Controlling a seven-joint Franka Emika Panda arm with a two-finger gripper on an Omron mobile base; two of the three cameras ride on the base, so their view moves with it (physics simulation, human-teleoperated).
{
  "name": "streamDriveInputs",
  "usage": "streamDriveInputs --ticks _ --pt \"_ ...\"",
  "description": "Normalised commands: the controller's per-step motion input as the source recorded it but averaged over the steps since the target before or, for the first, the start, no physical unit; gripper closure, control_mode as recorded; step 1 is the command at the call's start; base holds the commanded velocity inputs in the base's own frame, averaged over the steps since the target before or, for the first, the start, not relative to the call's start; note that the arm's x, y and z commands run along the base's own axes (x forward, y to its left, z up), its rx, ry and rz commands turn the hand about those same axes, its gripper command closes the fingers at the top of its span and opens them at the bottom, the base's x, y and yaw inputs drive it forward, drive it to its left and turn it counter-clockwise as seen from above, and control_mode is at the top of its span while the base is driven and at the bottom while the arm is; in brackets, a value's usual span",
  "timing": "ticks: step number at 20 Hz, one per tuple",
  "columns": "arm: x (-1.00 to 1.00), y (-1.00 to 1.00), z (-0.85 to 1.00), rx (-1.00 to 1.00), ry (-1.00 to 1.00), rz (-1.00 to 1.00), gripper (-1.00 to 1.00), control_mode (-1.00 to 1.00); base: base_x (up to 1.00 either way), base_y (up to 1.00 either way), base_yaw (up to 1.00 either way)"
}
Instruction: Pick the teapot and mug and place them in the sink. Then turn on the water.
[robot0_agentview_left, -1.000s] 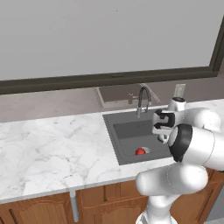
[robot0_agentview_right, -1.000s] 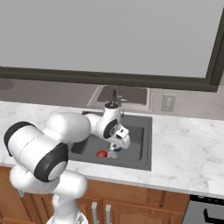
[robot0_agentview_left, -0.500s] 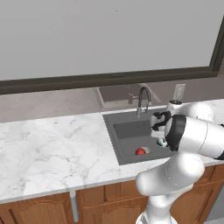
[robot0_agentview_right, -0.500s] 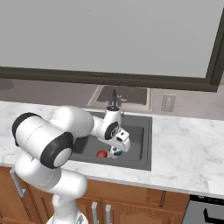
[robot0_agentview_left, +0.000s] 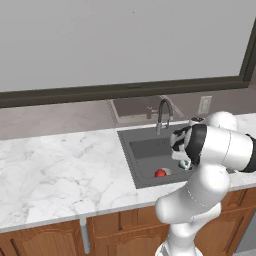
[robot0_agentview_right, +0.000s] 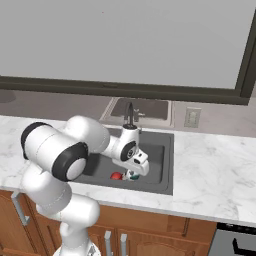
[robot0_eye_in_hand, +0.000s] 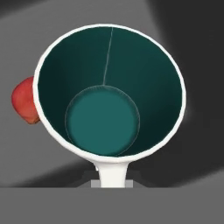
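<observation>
In the hand view the mug (robot0_eye_in_hand: 109, 92) shows its teal inside and white rim, with its handle running down to my gripper (robot0_eye_in_hand: 112, 181), which is shut on it. The mug (robot0_agentview_left: 185, 164) (robot0_agentview_right: 133, 175) hangs low in the dark grey sink (robot0_agentview_left: 145, 150) (robot0_agentview_right: 161, 150), under my gripper (robot0_agentview_left: 181, 156) (robot0_agentview_right: 136, 169). The teapot (robot0_agentview_left: 160, 173) (robot0_agentview_right: 117, 175) (robot0_eye_in_hand: 25, 100) lies on the basin floor right beside the mug, mostly its red patch showing. The curved tap (robot0_agentview_left: 164, 112) (robot0_agentview_right: 130, 114) stands at the sink's back edge. No water runs from it.
White marble counter (robot0_agentview_left: 60, 165) (robot0_agentview_right: 215, 170) surrounds the sink, with wooden cabinet doors (robot0_agentview_left: 45, 240) below. A wall outlet (robot0_agentview_left: 204, 105) (robot0_agentview_right: 192, 117) sits behind, to the right of the tap. My arm's bulky links (robot0_agentview_right: 55, 150) hang over the sink's front edge.
The arm's elbow links have swung a little and risen, while the hand with the mug has stayed almost in place low in the sink. The teapot has not moved.
</observation>
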Motion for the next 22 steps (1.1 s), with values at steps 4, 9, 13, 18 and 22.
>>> streamDriveInputs --ticks 4,9,13,18,22 --pt "0.09 0.00 -0.20 0.00 0.00 0.00 1.00 -1.00 0.00 0.00 0.00" --pt "0.17 0.00 -0.15 0.00 0.00 0.00 1.00 -1.00 0.00 0.00 0.00" --pt "0.29 0.00 -0.14 0.00 -0.02 0.00 1.00 -1.00 0.00 0.00 0.00" --pt "0.29 0.00 -0.13 0.00 -0.03 0.00 1.00 -1.00 0.00 0.00 0.00" --pt "0.32 0.00 -0.20 0.00 -0.04 0.00 1.00 -1.00 0.00 0.00 0.00"
